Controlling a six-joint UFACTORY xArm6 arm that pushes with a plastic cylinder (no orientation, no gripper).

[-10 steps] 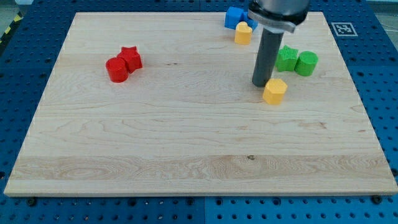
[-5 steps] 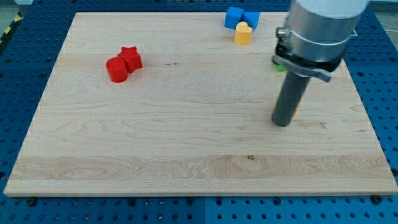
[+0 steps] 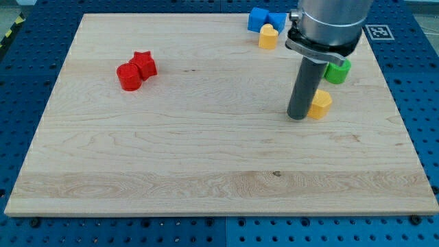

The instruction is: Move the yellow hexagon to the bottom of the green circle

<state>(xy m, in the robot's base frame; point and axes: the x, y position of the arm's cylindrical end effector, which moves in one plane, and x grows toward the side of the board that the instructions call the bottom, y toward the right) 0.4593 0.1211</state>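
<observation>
The yellow hexagon [image 3: 320, 103] lies on the wooden board at the view's right, partly hidden by my rod. My tip [image 3: 298, 116] rests on the board right against the hexagon's left side. The green circle [image 3: 337, 72] sits just above and slightly right of the hexagon, partly covered by the arm's body. A second green block seen earlier beside it is hidden behind the arm.
A blue block [image 3: 258, 18] and another blue block [image 3: 277, 20] sit at the top edge with a yellow heart [image 3: 268, 37] just below them. A red circle [image 3: 128, 77] and a red star [image 3: 144, 64] touch at the view's left.
The yellow hexagon has shifted right and slightly down, closer under the green circle. My tip swung down to the right and has come back up to the hexagon's left side.
</observation>
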